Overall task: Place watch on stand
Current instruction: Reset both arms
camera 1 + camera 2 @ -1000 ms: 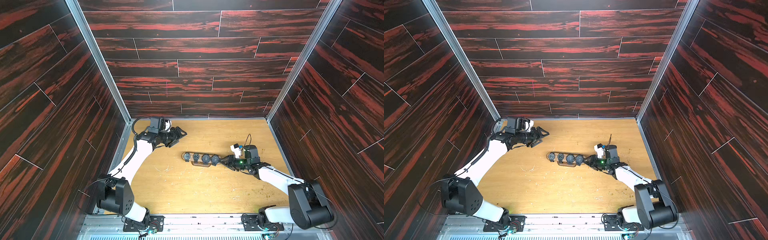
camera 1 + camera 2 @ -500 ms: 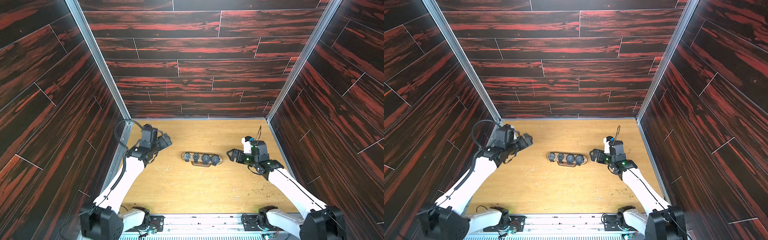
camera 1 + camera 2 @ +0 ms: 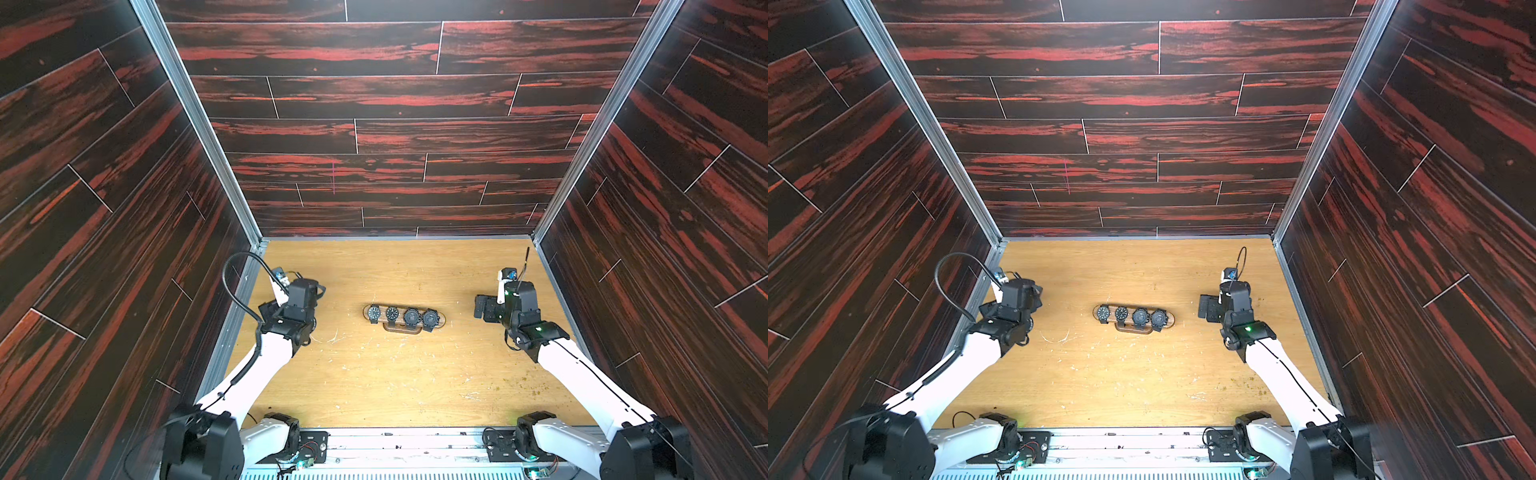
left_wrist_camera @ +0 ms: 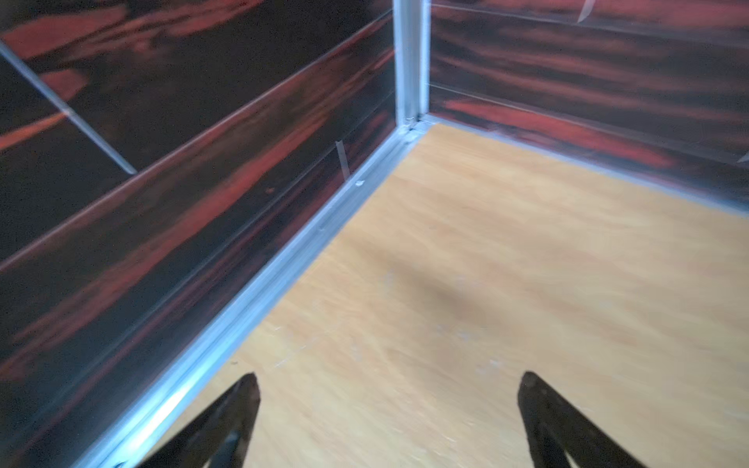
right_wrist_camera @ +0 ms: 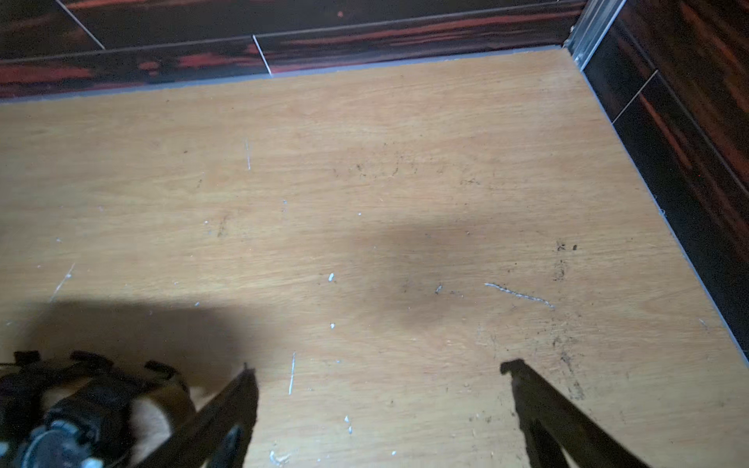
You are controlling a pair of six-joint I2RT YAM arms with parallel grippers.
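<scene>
The stand (image 3: pixel 441 319) (image 3: pixel 1171 320), a dark-brown wooden bar on a small base, lies mid-table with several black watches (image 3: pixel 411 316) (image 3: pixel 1140 316) strapped in a row along it. In the right wrist view one end of the stand (image 5: pixel 172 399) and the last watch (image 5: pixel 77 421) show at the edge, beside one fingertip. My right gripper (image 5: pixel 379 366) (image 3: pixel 496 306) hovers to the right of the stand, open and empty. Over by the left wall my left gripper (image 4: pixel 389 379) is open and empty, facing the back-left corner.
Dark red-streaked walls (image 3: pixel 390 137) close in the wooden table (image 3: pixel 399 374) on three sides, with aluminium rails at the edges (image 4: pixel 283 263). Scratches and crumbs mark the tabletop (image 5: pixel 518 293). The arm bases sit along the front edge (image 3: pixel 291 436).
The right gripper has let go at the stand's right end, opened and drawn back to the right. The left arm has pulled back toward the left wall and its gripper has opened wider.
</scene>
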